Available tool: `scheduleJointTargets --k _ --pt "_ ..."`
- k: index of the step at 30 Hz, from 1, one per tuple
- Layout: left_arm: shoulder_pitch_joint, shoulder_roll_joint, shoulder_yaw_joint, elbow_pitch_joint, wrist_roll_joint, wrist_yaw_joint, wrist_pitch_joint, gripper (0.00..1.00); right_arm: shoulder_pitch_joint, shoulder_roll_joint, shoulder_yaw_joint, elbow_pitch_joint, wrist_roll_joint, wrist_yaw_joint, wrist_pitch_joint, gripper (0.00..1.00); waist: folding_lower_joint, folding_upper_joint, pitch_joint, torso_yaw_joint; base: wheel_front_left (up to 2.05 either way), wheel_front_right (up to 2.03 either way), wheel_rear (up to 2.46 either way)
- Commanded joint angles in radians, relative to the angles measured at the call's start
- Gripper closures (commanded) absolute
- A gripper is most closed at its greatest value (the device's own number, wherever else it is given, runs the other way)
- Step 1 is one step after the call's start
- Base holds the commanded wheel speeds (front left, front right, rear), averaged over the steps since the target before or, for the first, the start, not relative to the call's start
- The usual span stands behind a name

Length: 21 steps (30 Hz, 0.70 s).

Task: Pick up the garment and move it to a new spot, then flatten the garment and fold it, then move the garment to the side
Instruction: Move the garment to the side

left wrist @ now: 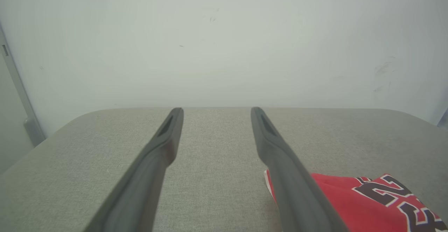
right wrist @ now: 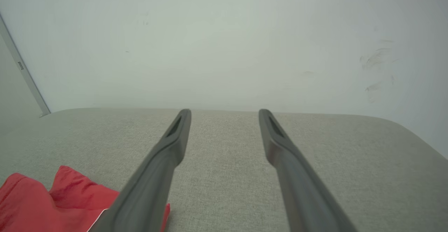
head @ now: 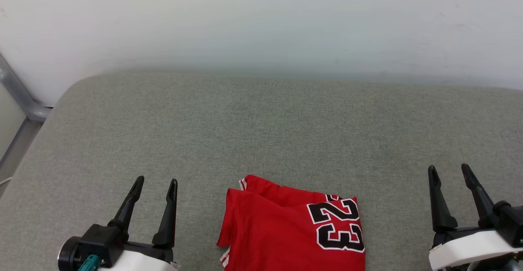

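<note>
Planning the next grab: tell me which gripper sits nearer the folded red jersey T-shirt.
Left. The left gripper, open, is close beside the left edge of the red jersey T-shirt; the right gripper, also open, sits farther off past its right edge.

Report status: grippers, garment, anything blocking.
Left gripper open, empty. Right gripper open, empty. Red jersey T-shirt folded on grey fabric surface, between them. Nothing blocking.

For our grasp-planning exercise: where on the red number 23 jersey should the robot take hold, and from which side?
Probably its two far corners. The jersey lies flat in folded layers between the open left end effector and right end effector, so each can come in low from its own side and pinch every layer at an edge.
</note>
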State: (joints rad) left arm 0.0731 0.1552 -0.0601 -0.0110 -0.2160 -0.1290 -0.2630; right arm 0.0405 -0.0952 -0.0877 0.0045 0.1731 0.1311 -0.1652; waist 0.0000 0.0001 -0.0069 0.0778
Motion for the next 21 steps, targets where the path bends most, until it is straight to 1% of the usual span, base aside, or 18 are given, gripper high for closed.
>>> scheduleJointTargets --k 1,5,7,8,11,13,17,20,21 --pt "0.002 -0.004 -0.002 0.0 0.003 0.0 -0.002 0.0 0.003 0.007 0.0 -0.001 -0.01 -0.001 0.0 0.0 0.0 -0.0001 0.002 -0.001 0.0 0.0 0.0" --pt "-0.004 -0.008 -0.005 0.002 0.006 -0.001 -0.002 0.0 -0.005 0.012 0.002 -0.008 -0.011 -0.001 0.007 0.0 0.0 -0.0001 0.005 -0.001 0.0 0.0 0.0" --pt "-0.009 -0.011 -0.01 0.003 0.007 -0.002 -0.002 0.0 -0.008 0.018 -0.004 -0.008 0.015 -0.001 0.025 0.0 0.0 -0.0001 0.009 0.0 0.0 0.0 0.0" --pt "-0.013 -0.011 -0.016 0.005 0.006 -0.002 -0.002 0.0 -0.006 0.018 -0.004 -0.006 0.025 -0.001 0.046 0.0 0.0 -0.0001 0.011 0.002 0.0 0.0 0.0" --pt "-0.021 -0.007 -0.023 0.011 -0.006 -0.002 -0.002 0.0 0.008 -0.005 0.041 -0.022 0.068 -0.001 0.141 0.0 0.0 -0.0001 0.023 0.008 0.0 0.0 0.0" --pt "-0.023 -0.004 -0.021 0.01 -0.01 -0.002 -0.002 0.0 0.014 -0.033 0.072 -0.04 0.099 -0.001 0.243 0.0 0.0 -0.0001 0.032 0.012 0.0 0.0 0.0" --pt "-0.033 0.0 -0.021 0.011 -0.016 -0.001 -0.002 0.0 0.02 -0.109 0.156 -0.109 0.161 -0.001 0.515 0.0 0.0 -0.0001 0.054 0.023 0.0 0.0 0.0" --pt "-0.042 -0.002 -0.027 0.015 -0.015 -0.001 -0.002 0.0 0.022 -0.137 0.176 -0.168 0.209 -0.001 0.71 0.0 0.0 -0.0001 0.07 0.034 0.0 0.0 0.0" --pt "-0.045 -0.003 -0.031 0.015 -0.016 -0.001 -0.002 0.0 0.023 -0.132 0.172 -0.183 0.226 -0.001 0.776 0.0 0.0 -0.0001 0.077 0.039 0.0 0.0 0.0"
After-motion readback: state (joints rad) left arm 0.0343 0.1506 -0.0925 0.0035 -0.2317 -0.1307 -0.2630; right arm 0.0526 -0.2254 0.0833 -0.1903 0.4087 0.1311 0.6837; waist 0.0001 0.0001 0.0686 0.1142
